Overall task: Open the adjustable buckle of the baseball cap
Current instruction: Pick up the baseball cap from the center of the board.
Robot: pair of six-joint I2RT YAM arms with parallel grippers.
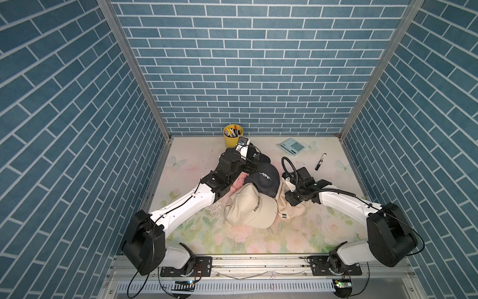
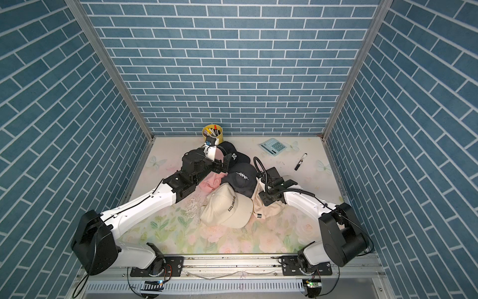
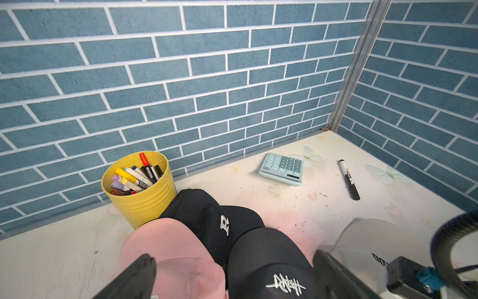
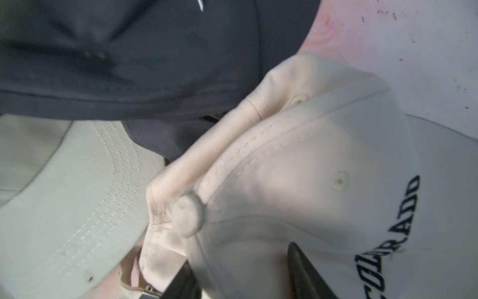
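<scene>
Floral tabletop (image 1: pixel 258 240), blue brick walls. By the pen cup (image 3: pixel 144 204), the left gripper (image 3: pixel 232 259) gapes wide over a pink cap (image 3: pixel 168 246). The cream baseball cap (image 1: pixel 251 207) lies centre. The right gripper (image 4: pixel 240 269) straddles its crown, grip unclear. Its buckle (image 1: pixel 284 215) shows only partly.

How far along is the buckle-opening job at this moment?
Done: nothing visible yet. A metal buckle beside the cream COLORADO cap lies untouched. In hand: the right gripper straddles that cap's crown fabric; whether it pinches is unclear. The left gripper hovers open over the pink cap. Left: securing the cap, reaching the buckle, opening it.
</scene>
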